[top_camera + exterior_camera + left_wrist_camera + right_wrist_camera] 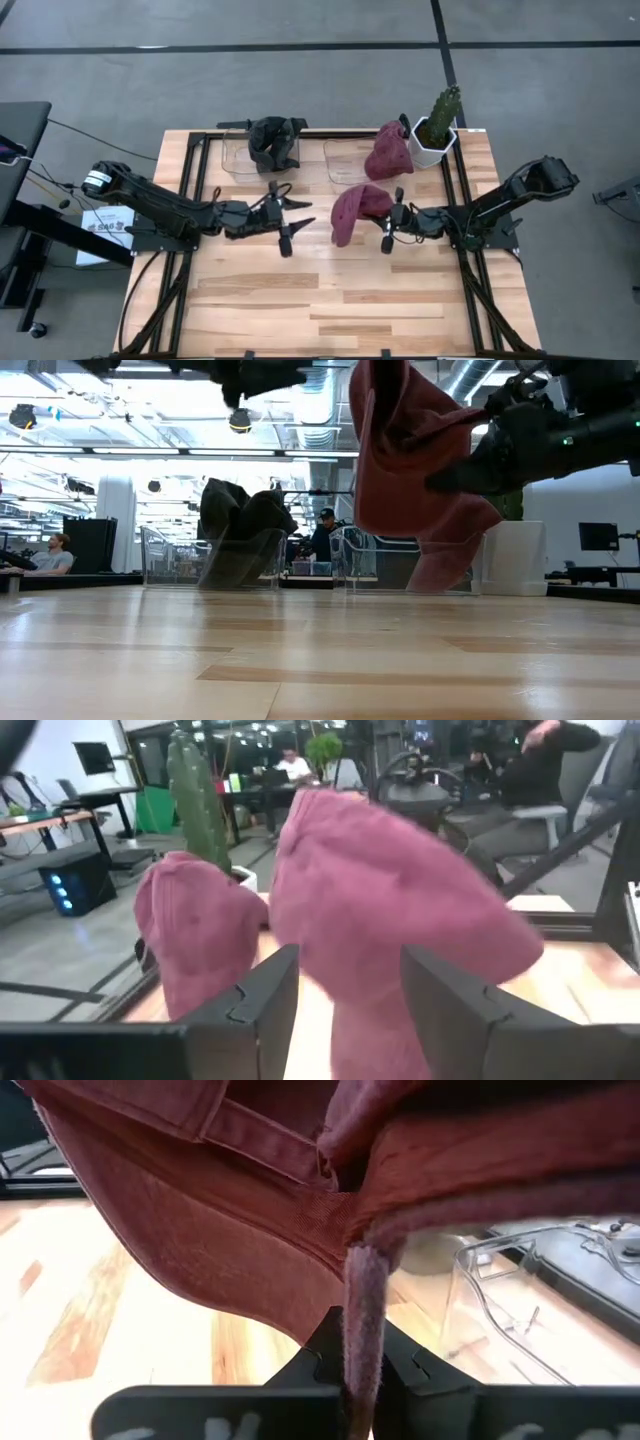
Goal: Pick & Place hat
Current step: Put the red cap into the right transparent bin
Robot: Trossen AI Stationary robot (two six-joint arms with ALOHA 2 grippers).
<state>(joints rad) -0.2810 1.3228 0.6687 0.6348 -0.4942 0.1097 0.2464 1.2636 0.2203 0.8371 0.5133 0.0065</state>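
A grey tiled floor is seen around a light wooden table (330, 300), and in the low view an open workspace with bright ceiling lights and desks is made out beyond it. Two people are seen there: one seated at far left (55, 555) and one in a cap behind the bins (325, 535).

Two clear plastic bins are counted along the far edge: the left bin (235, 158) is filled by a black hat (275, 143), and the right bin (342, 160) is partly covered by a maroon hat (388, 152) draped over its rim. One cactus in a white pot (435, 130) is placed just beside it.

Three hats are counted in all. The second maroon hat (355, 212) is held above the table's middle, clear of the surface, pinched by its edge in the right gripper (392, 226), whose fingers are pressed together on the fabric. The left gripper (295, 226) is stationed just beside it, its fingers partly open and empty.

In the right wrist view most of the frame is blocked by the hanging fabric; in the low view the arms are cut off at the top.
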